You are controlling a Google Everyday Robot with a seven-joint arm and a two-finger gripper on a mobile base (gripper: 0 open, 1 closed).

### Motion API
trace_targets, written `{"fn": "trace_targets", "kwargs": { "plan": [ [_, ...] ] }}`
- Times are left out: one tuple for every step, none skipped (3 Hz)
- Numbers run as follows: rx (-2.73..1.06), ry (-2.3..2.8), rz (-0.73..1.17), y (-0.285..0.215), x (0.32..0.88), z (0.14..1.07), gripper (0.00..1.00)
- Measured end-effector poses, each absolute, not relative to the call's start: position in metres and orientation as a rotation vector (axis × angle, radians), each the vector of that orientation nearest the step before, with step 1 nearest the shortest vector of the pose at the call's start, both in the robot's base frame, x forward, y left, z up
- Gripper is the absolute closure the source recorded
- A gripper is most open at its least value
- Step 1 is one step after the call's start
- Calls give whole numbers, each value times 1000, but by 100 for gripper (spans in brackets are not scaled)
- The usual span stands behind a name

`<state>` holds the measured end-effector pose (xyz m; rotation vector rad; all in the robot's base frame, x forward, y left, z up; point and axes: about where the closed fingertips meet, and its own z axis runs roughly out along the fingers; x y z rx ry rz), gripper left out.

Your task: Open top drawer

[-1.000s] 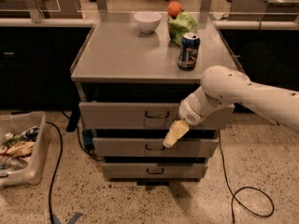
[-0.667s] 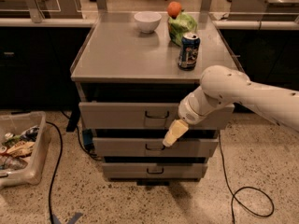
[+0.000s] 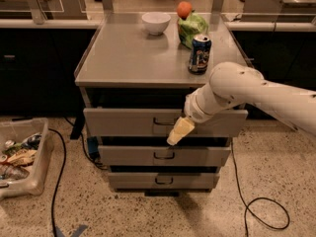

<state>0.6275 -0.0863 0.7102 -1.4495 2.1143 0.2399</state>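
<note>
The top drawer (image 3: 123,122) is the widest grey metal front, just under the cabinet top, with a small dark wire handle (image 3: 163,121) at its centre. Its front stands a little forward of the cabinet top's edge. My gripper (image 3: 178,132), cream-coloured at the end of the white arm (image 3: 237,90), hangs in front of the drawer's lower edge, just right of and below the handle. It points down-left. Two narrower drawers (image 3: 163,155) sit below.
On the cabinet top (image 3: 123,53) stand a white bowl (image 3: 155,22), a blue can (image 3: 199,53) near the front right, a green bag (image 3: 193,28) and an orange (image 3: 184,9). A plastic bin of litter (image 3: 19,157) sits on the floor at left. Cables (image 3: 256,206) lie on the floor.
My gripper has edged slightly up and left, closer to the top drawer's handle. The drawer has not visibly moved.
</note>
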Motion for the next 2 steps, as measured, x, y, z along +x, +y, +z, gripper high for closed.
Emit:
{"fn": "trace_targets", "kwargs": {
  "plan": [
    [-1435,2160,229,-93,633,690,0],
    [-1446,2258,267,-101,631,651,0]
  ]
}}
